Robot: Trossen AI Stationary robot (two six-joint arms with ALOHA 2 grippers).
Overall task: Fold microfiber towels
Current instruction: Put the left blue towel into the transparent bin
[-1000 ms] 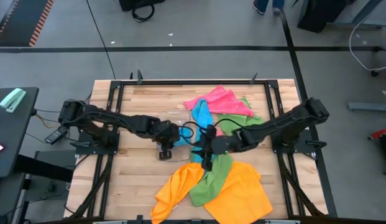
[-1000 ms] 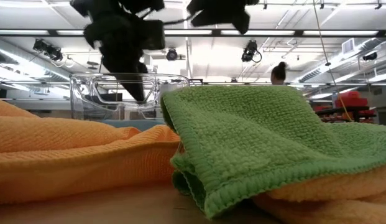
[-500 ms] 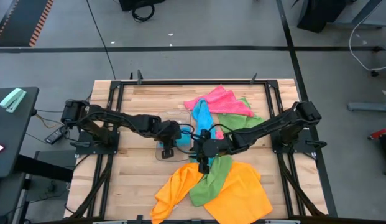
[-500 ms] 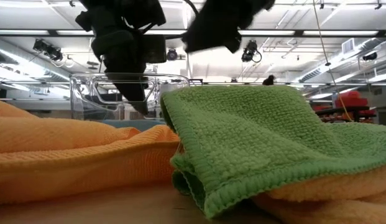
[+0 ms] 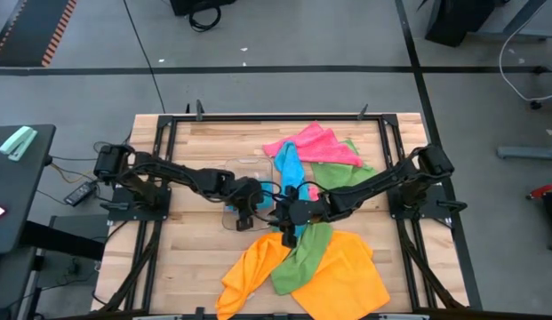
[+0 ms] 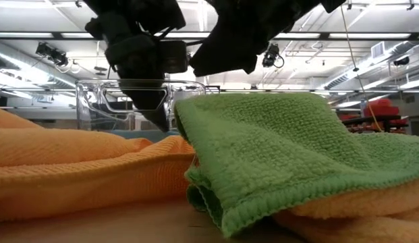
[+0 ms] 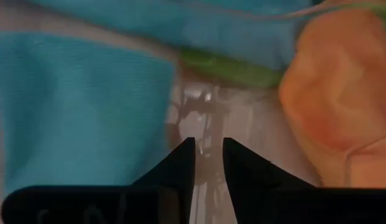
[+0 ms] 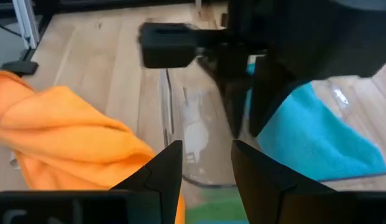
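Microfiber towels lie bunched on the wooden table: pink (image 5: 313,144) and green (image 5: 342,173) at the far side, a sky blue one (image 5: 289,167) running from them past the clear tray (image 5: 229,191), another blue one in the tray, and a green one (image 5: 304,253) over an orange one (image 5: 338,276) near the front. My left gripper (image 5: 249,213) points steeply down over the tray's near part, its fingers (image 7: 208,146) a narrow gap apart with nothing between them. My right gripper (image 5: 289,233) stands open beside it, above the green and orange towels, facing the tray (image 8: 193,130). My left gripper's fingertips (image 6: 158,120) come from above at the tray's near part; their ends are in plain view, clear of the tray's floor. My right gripper touches nothing.
The two grippers stand close together at the table's middle. Bare wood lies at the table's left half and along the far edge. Black frame rails run along the table's left and right sides.
Both grippers have sunk toward the table. My left gripper has also gone a little toward the right and near edges, over the tray. My right gripper has come down toward the near edge, closer to the green towel. The towels and tray lie as before.
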